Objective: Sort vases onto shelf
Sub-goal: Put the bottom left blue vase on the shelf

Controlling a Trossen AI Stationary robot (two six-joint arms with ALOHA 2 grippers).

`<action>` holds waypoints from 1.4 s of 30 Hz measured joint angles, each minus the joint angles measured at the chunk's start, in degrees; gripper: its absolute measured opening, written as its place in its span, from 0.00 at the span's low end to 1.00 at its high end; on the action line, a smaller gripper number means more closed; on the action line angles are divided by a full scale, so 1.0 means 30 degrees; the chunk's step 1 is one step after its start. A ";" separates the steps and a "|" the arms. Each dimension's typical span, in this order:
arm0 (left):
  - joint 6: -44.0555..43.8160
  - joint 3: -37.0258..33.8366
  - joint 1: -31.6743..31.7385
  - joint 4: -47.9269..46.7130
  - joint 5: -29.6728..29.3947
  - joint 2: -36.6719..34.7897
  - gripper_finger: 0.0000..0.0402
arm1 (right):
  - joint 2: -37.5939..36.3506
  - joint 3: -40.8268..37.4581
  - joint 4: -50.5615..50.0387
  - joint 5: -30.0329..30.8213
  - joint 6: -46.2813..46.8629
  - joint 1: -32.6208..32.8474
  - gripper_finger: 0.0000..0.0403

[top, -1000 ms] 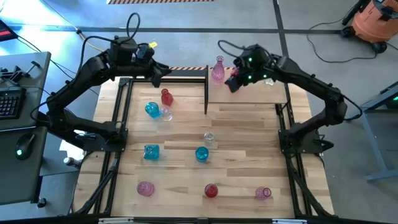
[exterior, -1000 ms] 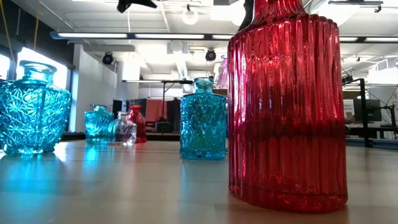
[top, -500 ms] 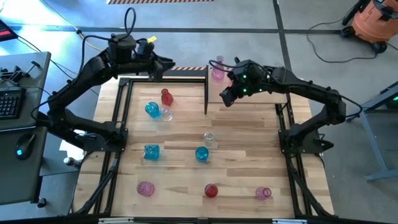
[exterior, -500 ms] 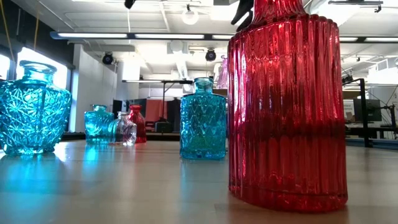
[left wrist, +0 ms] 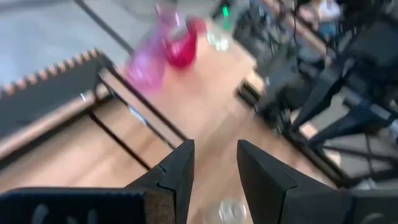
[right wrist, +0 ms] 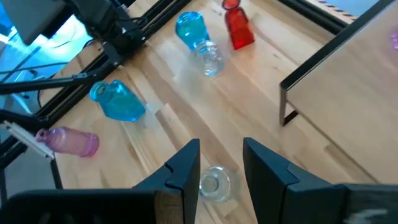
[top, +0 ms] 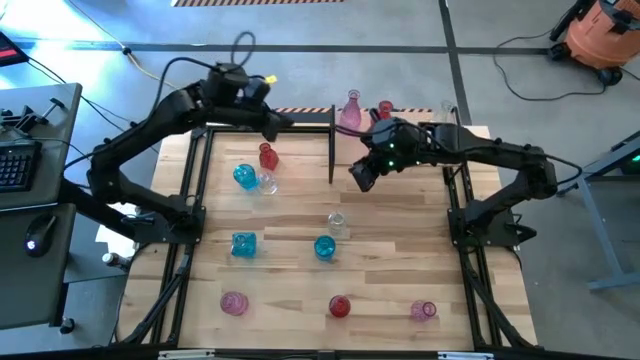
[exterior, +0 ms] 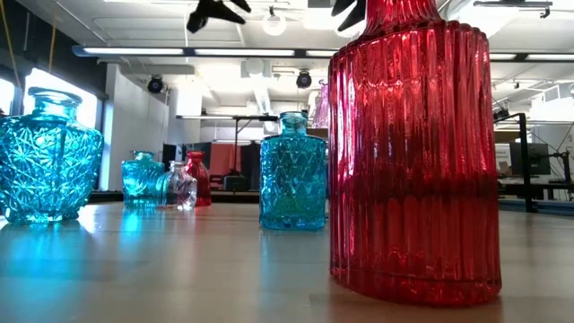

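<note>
Wooden planks of your table carry most of the glass, while the paler shelf fills the far right corner, with a tall pink vase, a small red vase and a clear vase lined along its far edge. Your left gripper hangs above the table's far edge, just left of the shelf's black bar, fingers apart and holding nothing. Your right gripper hovers over the shelf's left edge, fingers likewise apart and empty, with a small clear vase on the table right below them. Near the far left corner you have a red bottle, a blue round vase and a clear one clustered together. Along the near edge lie a pink vase, a ribbed red vase and another pink vase.
</note>
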 joint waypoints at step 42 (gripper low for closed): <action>-0.6516 -0.0567 -0.8085 -1.5005 -0.4789 0.0668 0.28 | 0.0007 0.0000 -0.1178 -0.0344 -0.2528 0.0946 0.25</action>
